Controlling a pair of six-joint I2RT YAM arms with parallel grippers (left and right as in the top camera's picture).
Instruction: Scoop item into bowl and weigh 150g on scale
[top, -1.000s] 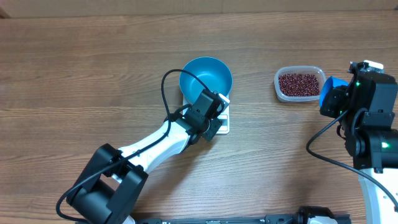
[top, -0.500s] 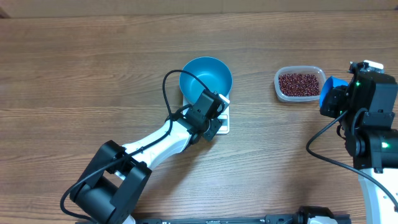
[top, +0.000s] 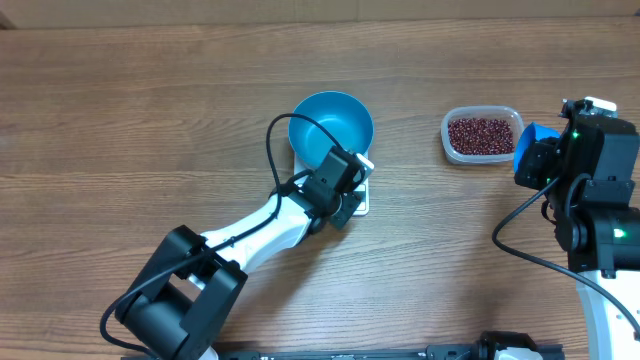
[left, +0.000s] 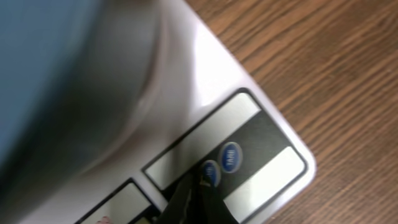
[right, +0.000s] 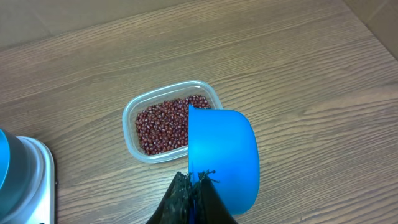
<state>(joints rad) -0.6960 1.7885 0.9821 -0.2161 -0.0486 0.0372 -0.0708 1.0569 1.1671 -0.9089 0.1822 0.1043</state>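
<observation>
jaws clenched, the left gripper (left: 201, 182) meets a button (left: 212, 168) on the scale (left: 264, 146) under the blue bowl (top: 331, 124), while the right gripper (right: 193, 186) grips a blue scoop (right: 224, 155) beside the tub (right: 130, 113) of beans (right: 161, 124).

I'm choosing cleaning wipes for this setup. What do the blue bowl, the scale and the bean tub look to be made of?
Bowl: likely plastic, with a smooth, even blue surface and a faint sheen.
Scale: probably a glossy white plastic casing. A soft highlight runs along its rounded edge, and the button panel looks printed.
Tub: thin clear plastic. The beans show through its wall.
</observation>
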